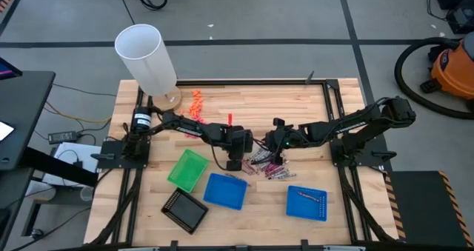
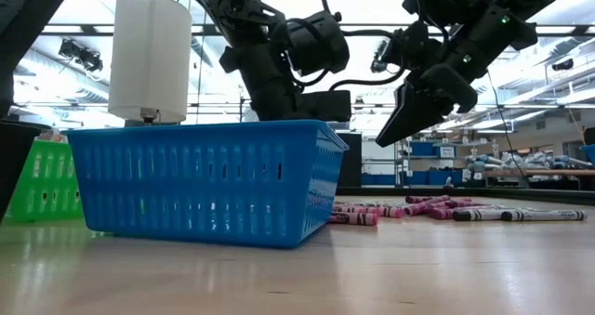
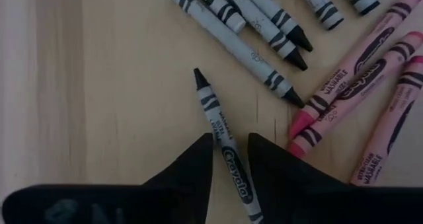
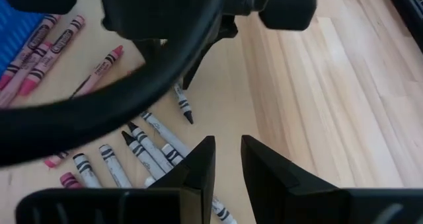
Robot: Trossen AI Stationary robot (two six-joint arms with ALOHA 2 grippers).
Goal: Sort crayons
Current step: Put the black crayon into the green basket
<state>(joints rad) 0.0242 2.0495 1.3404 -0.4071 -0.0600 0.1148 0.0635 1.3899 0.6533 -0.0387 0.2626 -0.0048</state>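
Pinkish-red and silvery-grey crayons (image 1: pixel 268 166) lie in a loose pile on the wooden table, also seen at table height (image 2: pixel 437 206). My left gripper (image 3: pixel 230 148) is down at the pile's left edge (image 1: pixel 235 162), open, its fingers on either side of one grey crayon (image 3: pixel 221 131) that lies apart from the rest. In the low view a blue basket hides it. My right gripper (image 4: pixel 228 151) hangs above the pile's far side (image 1: pixel 272 147), fingers a narrow gap apart with nothing between them. My left gripper comes from above, slanting down, with one finger on each side of the grey crayon's lower half (image 3: pixel 232 164). The crayon lies flat on the table and slants across the gap. Whether either finger touches it I cannot tell.
Near the front edge stand a green basket (image 1: pixel 187 169), a blue basket (image 1: pixel 224 191), a black tray (image 1: pixel 184 209) and a blue tray (image 1: pixel 306 209) holding a crayon. A white cylinder (image 1: pixel 146 57) and orange bits (image 1: pixel 196 104) are at the far left.
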